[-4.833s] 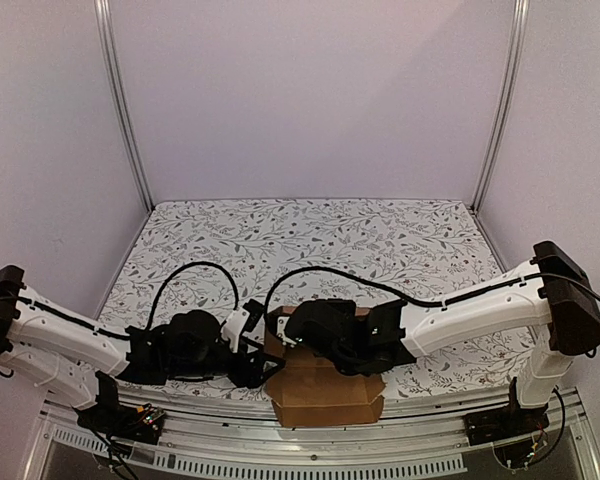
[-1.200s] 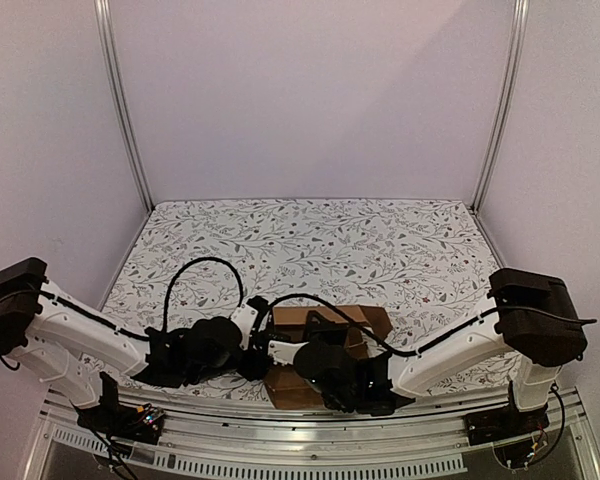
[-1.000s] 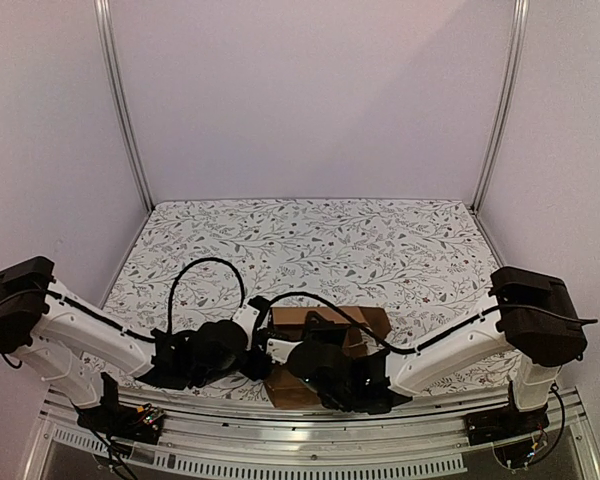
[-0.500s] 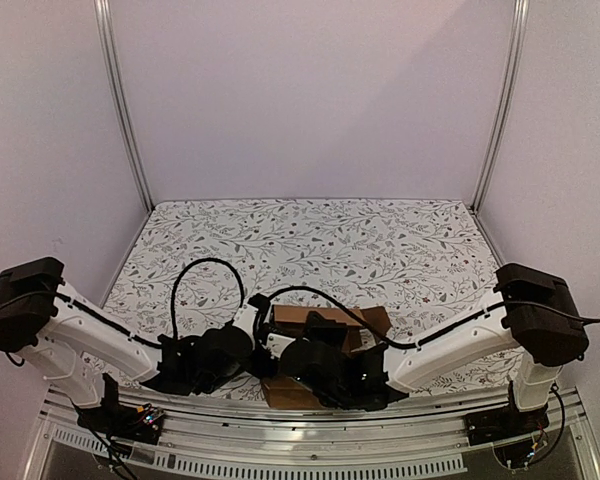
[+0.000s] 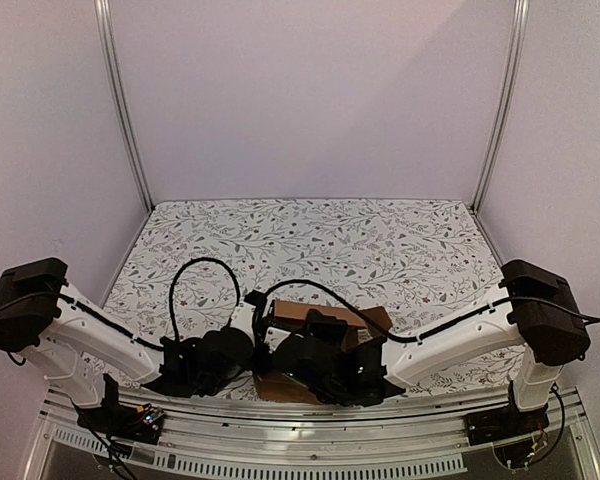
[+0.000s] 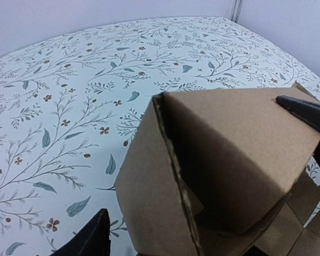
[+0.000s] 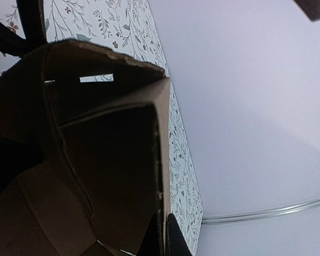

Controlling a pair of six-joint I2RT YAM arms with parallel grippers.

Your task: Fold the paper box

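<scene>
The paper box (image 5: pixel 332 318) is brown cardboard, partly folded, near the table's front edge between both wrists. My right gripper (image 5: pixel 298 362) is shut on the thin top edge of an upright box wall (image 7: pixel 162 160). Its two fingertips (image 7: pixel 167 234) pinch that edge, and the box's dark inside fills the left of the right wrist view. My left gripper (image 5: pixel 248 360) is at the box's left side. In the left wrist view a raised folded panel (image 6: pixel 224 138) fills the space ahead. One finger (image 6: pixel 93 240) shows just left of it, not touching. The other finger is hidden behind the cardboard.
The floral tablecloth (image 5: pixel 310 240) runs back to the white walls. The metal rail (image 5: pixel 310 440) lies along the front edge just below the box. Black cables (image 5: pixel 195 275) loop over the table behind the left wrist.
The right wrist has turned slightly. The box's near flat flap has been lifted up. The left wrist moved slightly in the last second.
</scene>
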